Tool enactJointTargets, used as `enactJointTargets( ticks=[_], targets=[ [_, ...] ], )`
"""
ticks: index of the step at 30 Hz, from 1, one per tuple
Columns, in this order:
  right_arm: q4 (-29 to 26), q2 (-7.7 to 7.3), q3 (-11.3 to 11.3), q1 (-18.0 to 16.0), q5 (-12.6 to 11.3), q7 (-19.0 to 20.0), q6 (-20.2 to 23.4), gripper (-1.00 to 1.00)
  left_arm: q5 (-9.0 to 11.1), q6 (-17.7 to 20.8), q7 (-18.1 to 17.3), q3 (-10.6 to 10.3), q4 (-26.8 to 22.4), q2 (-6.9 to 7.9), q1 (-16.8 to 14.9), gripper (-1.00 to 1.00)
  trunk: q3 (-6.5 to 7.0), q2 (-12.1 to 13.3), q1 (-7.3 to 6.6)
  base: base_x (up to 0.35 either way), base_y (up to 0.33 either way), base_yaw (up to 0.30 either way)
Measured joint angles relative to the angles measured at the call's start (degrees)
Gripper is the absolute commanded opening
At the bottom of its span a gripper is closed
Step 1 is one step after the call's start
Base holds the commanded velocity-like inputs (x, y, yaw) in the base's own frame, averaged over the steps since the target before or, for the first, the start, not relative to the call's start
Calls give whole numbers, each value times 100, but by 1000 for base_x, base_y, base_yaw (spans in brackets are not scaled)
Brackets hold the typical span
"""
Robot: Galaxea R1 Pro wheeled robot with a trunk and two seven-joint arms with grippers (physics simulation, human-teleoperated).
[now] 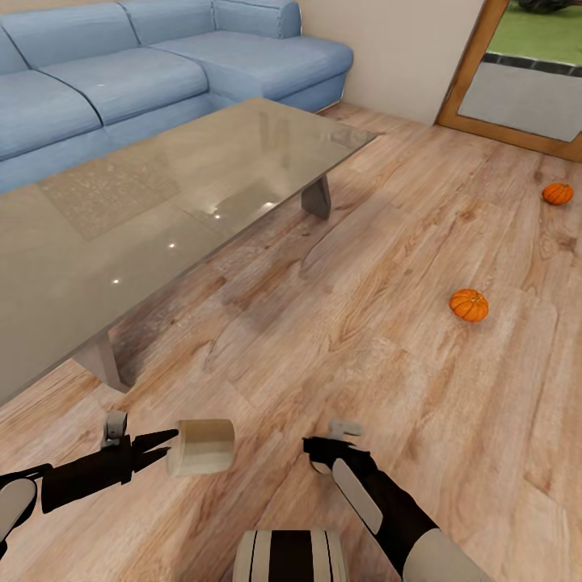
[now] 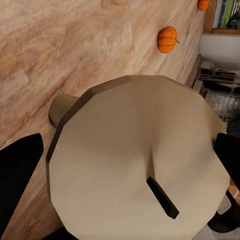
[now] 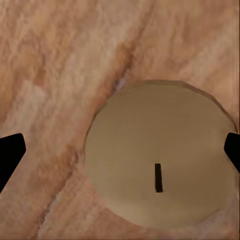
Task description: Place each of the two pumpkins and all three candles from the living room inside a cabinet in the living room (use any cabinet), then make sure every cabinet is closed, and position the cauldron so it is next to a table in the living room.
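From the head camera, the left tool (image 1: 166, 453) pinches a stubby cream candle (image 1: 202, 446), a faceted matte cylinder held on its side above the grained wood floor (image 1: 364, 339). The right tool (image 1: 317, 453) points down at about 11 o'clock, its tips hiding what lies beneath. A smoked-glass table (image 1: 162, 202) on grey legs fills the upper left, with a blue fabric sofa (image 1: 121, 73) behind it. Two ribbed orange pumpkins sit on the floor, one (image 1: 469, 305) at 3 o'clock and another (image 1: 557, 193) farther off towards 2 o'clock.

At the left wrist, the candle's flat top (image 2: 135, 160) with its dark wick sits between the black fingers (image 2: 17, 175); a pumpkin (image 2: 167, 39) lies beyond.

At the right wrist, a second candle (image 3: 160, 155) stands upright on the floor between the spread fingertips (image 3: 10, 155), which are cut off at the edges.
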Motion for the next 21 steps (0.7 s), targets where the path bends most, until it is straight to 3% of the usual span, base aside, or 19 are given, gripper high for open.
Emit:
enactJointTargets(
  ticks=[21],
  targets=[
    [325,1,-12,-58,-16,-43,-52,100,0,0,0,0,0,-2,0,-100,0,0,0,0,0,0]
  ],
)
